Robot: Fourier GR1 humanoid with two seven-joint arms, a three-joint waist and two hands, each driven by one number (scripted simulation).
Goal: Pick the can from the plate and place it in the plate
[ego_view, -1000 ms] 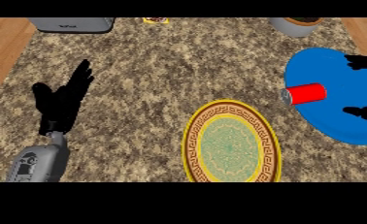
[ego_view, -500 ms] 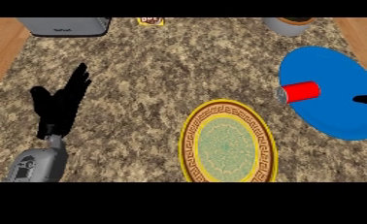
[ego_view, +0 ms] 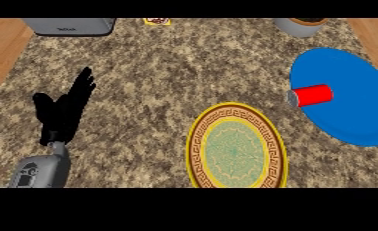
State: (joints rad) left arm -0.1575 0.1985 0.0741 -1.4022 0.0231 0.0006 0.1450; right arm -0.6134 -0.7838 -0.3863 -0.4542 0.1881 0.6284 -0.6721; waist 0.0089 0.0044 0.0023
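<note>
A red can (ego_view: 311,95) lies on its side on the blue plate (ego_view: 341,117) at the right, its grey end facing left at the plate's left rim. A yellow plate (ego_view: 236,148) with a brown patterned border and green centre rests on the counter in the lower middle, with nothing on it. My left hand (ego_view: 65,110) stays open at the left, fingers straight and pointing up, far from both plates. No part of my right hand shows in this view.
A grey toaster (ego_view: 70,25) stands at the back left. A small patterned item (ego_view: 156,21) sits at the back middle and a grey pot (ego_view: 301,26) at the back right. Wooden strips border the speckled counter (ego_view: 170,75) on both sides.
The dark fingers of my right hand, seen over the blue plate's right side earlier, have withdrawn out of the view. The can stays on the blue plate. The view has shifted slightly.
</note>
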